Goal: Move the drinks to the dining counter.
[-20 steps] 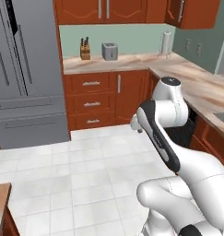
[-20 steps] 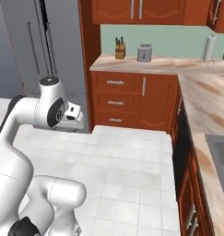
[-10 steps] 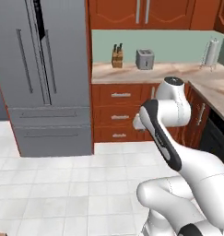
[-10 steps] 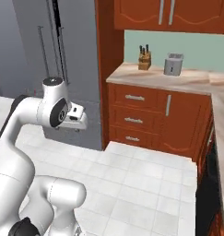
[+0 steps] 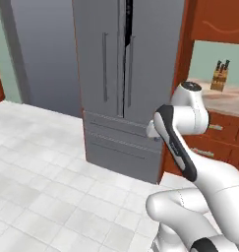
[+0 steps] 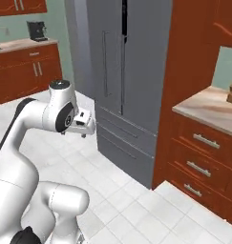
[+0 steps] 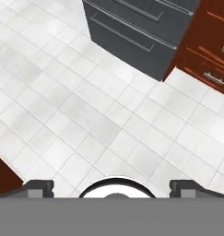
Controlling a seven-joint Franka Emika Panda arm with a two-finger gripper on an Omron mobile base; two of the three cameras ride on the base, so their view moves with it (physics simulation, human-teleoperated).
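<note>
No drinks show from any camera, nor the dining counter, so we cannot place either; we judge the task to be in its travel step, the base crossing the kitchen with nothing picked up.

Largest thing ahead: the grey refrigerator (image 5: pixel 123 74), tall, two doors with long vertical handles and two drawer fronts below. It stands straight before the base and blocks that line. Its lower drawers also show at the top of the hand view (image 7: pixel 132 32).

Beside it, a red-brown wooden panel and base cabinets (image 6: pixel 203 157) with metal drawer pulls, carrying a pale stone counter (image 6: pixel 208 110). This one shows no sink or chairs, so we don't take it for the goal.

White tiled floor (image 5: pixel 37 162) spreads open to the left of the refrigerator: that is the free path as far as we see.

A further run of red-brown cabinets (image 6: pixel 22 71) sits across the room against a green wall, with a small dark coffee machine (image 6: pixel 36 31) on top.

A knife block (image 5: pixel 219 76) stands on the near counter, well back.

The end effector (image 6: pixel 85 125) hangs folded close to the arm, above bare floor. In the hand view its finger tips (image 7: pixel 37 188) sit far apart at the bottom corners: jaws spread wide, holding nothing.

Next move, as we judge: find the bottles first, turning or driving until they come into sight. The arm should stay tucked while passing the refrigerator corner.
</note>
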